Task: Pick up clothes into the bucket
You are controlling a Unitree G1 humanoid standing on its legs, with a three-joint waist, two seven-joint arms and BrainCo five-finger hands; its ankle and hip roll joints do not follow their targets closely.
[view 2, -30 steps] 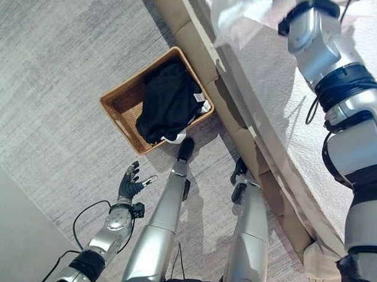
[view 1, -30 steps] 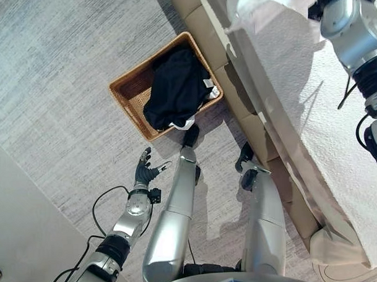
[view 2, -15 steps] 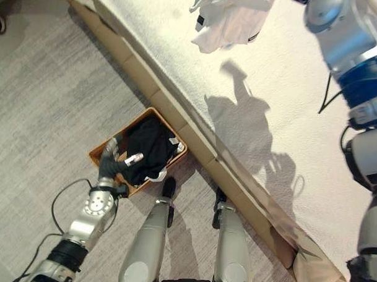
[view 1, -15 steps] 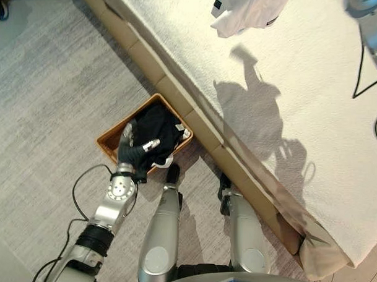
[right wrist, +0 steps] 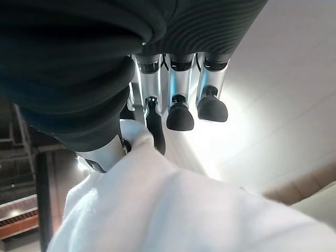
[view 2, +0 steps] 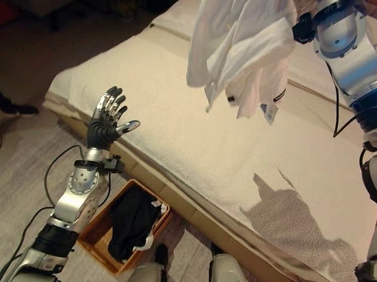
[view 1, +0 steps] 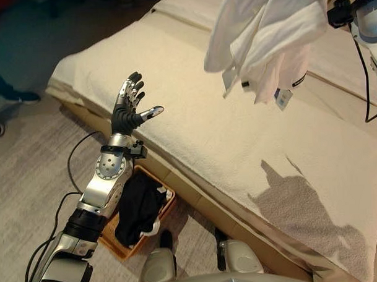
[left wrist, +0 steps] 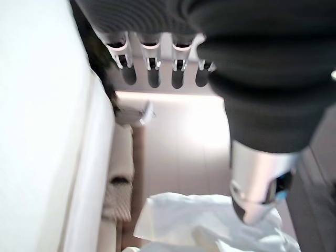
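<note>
Silver-grey left arm with dark ribbed wrist cover; left hand (view 1: 126,105) has silver, dark-tipped fingers. Right hand (right wrist: 157,89): same dark ribbed cover, silver fingers ending in rounded black tips.

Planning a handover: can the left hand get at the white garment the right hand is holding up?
Probably yes. The left hand is raised, open and empty over the bed, and the white garment hangs free with nothing between them, though a clear gap remains to cross.
</note>
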